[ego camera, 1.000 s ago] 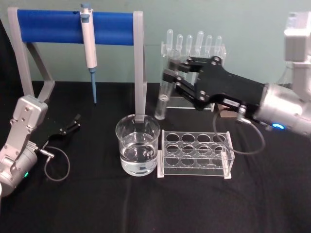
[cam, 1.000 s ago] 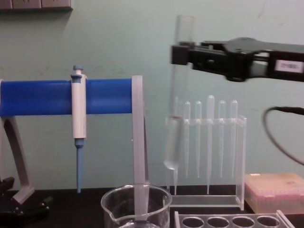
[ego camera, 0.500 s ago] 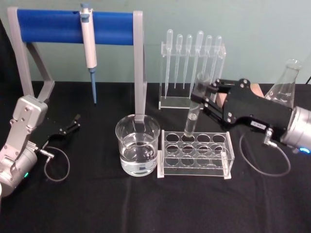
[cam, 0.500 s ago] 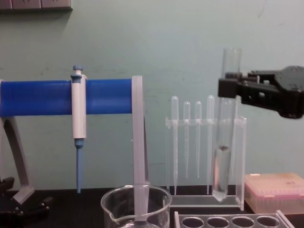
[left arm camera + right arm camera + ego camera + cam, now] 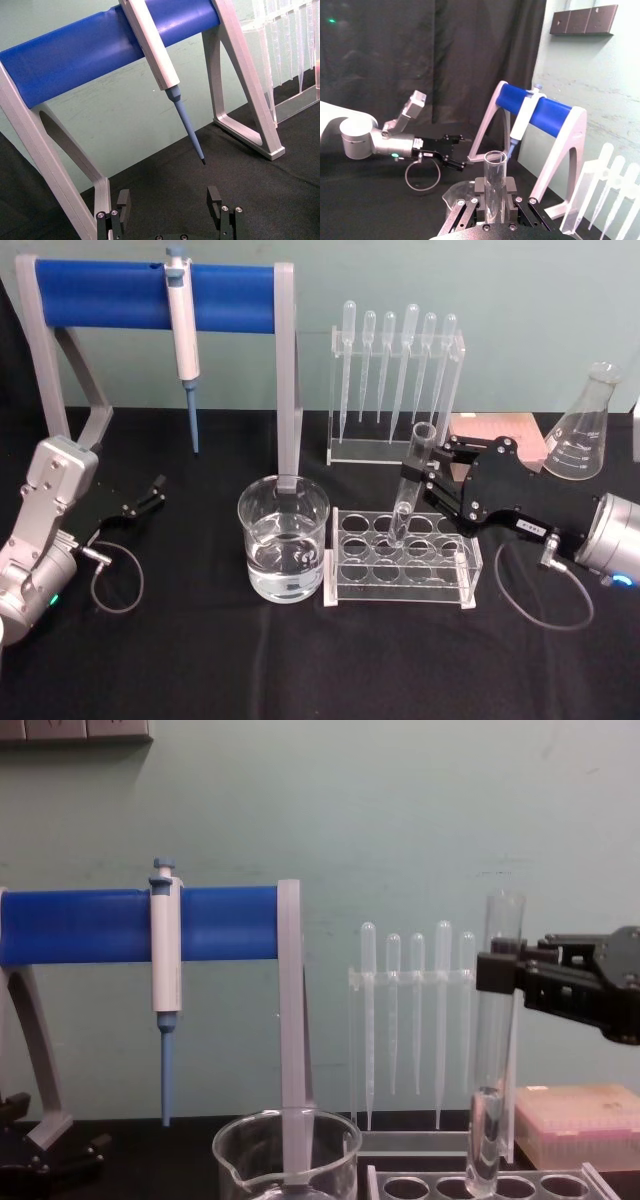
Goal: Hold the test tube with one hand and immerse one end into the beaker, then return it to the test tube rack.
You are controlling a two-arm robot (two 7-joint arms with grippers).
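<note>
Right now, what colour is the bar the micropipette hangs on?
Blue, on grey end supports. The bar with the micropipette shows best in the head view.

A lab bench: left of the clear tube rack [image 5: 405, 558] stands a water-filled beaker [image 5: 284, 552], behind it pipettes [image 5: 395, 370], a hanging micropipette [image 5: 182, 340], and a conical flask [image 5: 582, 428] to its right.

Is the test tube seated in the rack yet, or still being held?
Not in yet, still held. The right gripper is shut on the test tube, whose bottom is still just above the rack; it leans slightly.
</note>
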